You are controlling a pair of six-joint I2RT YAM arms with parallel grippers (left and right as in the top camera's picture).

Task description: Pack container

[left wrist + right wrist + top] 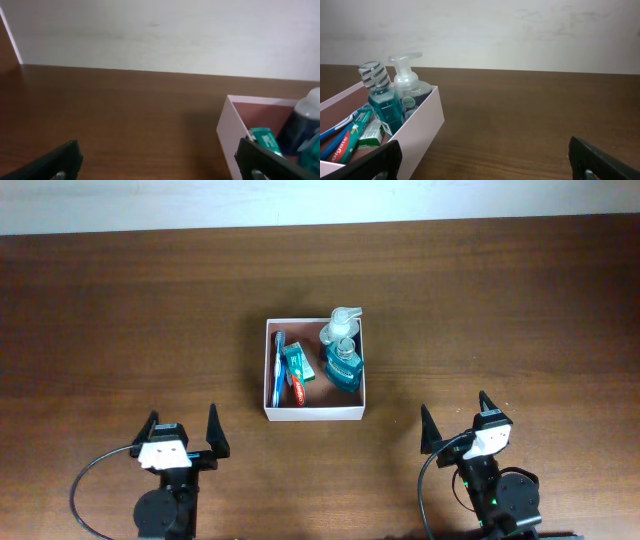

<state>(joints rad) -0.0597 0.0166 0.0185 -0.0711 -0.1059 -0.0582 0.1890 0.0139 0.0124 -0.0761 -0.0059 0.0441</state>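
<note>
The dark brown wooden table (120, 310) carried everything. Only the overhead view showed it whole, with both arms at its near edge. The wrist views added a pale wall (520, 30) standing behind its far edge.

The container, a square shallow box with thin white walls and a reddish-brown floor (315, 414), sat at mid-table, ahead of both arms and between them. The left wrist view caught just one corner of it, at the right of the frame. The right wrist view showed its side wall, at the left.

The left claw (183, 420) was spread wide, empty and touching nothing. The right claw (454, 406) was likewise spread wide and empty. Both were well apart from the container.

Inside, a teal mouthwash bottle (341, 366) and a clear pump bottle with a white head (340, 325) occupied the right side. The right wrist view confirmed that both stood upright, which the overhead view left unclear. On the left lay a green toothpaste carton (300, 363), a red and green tube (297, 392) and a blue toothbrush (279, 360). The toothbrush lay along the left wall.
</note>
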